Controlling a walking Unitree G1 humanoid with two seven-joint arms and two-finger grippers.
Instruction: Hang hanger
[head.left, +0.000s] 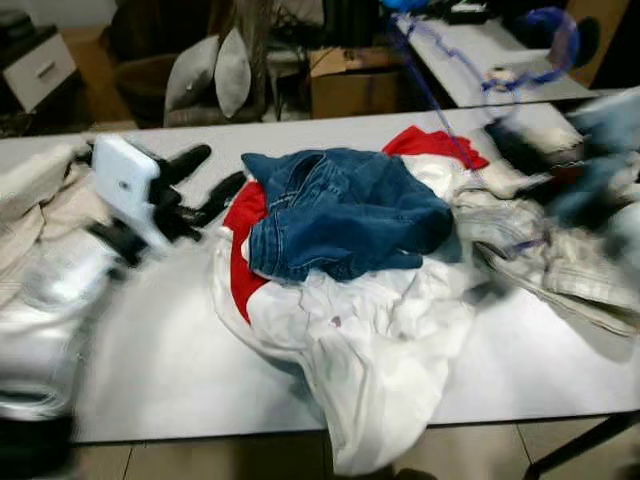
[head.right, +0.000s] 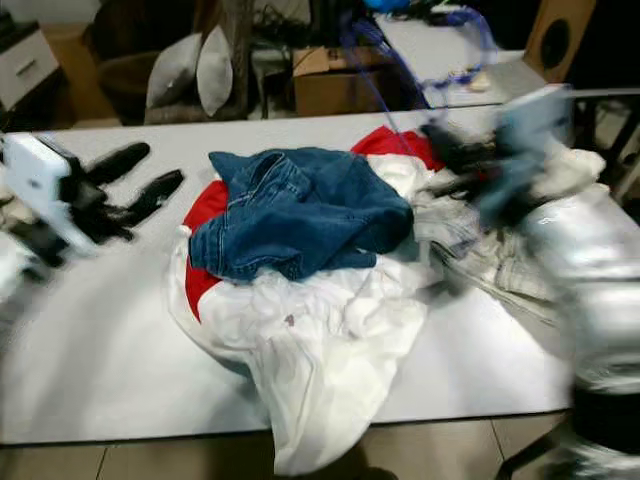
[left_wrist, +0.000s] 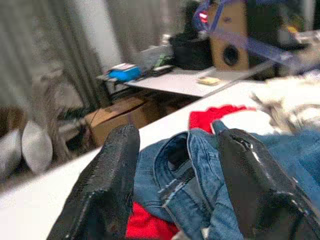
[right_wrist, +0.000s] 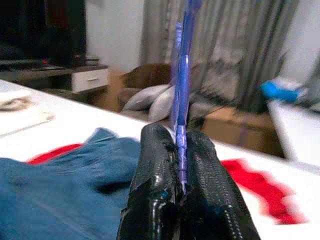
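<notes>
The right wrist view showed the right gripper (right_wrist: 181, 165) with its two black fingers (right_wrist: 155, 185) pressed together on the thin blue hanger (right_wrist: 181, 75), which stood up between them. From the head cameras that hanger (head.right: 420, 60) was held up over the far right part of the white table (head.right: 90, 340), its blue wire reaching from the blurred right gripper (head.right: 445, 150) toward the far side of the room, well above the clothes.

In the middle of the table lay a heap of clothes: blue jeans (head.left: 345, 215) on top, a red garment (head.left: 240, 230) under them, and a white shirt (head.left: 370, 350) spilling over the near edge. More pale, crumpled clothes (head.left: 560, 260) lay to the right of the heap, under the right arm.

The left gripper (head.left: 215, 180) hovered over the left part of the table, just beside the jeans, its fingers (left_wrist: 107, 185) spread wide and holding nothing. Seen along those fingers, the waistband of the jeans lay just ahead.

Beyond the table stood a cardboard box (head.left: 355, 80), two grey cushions (head.left: 215, 70) and a second white table (head.left: 480, 50).
</notes>
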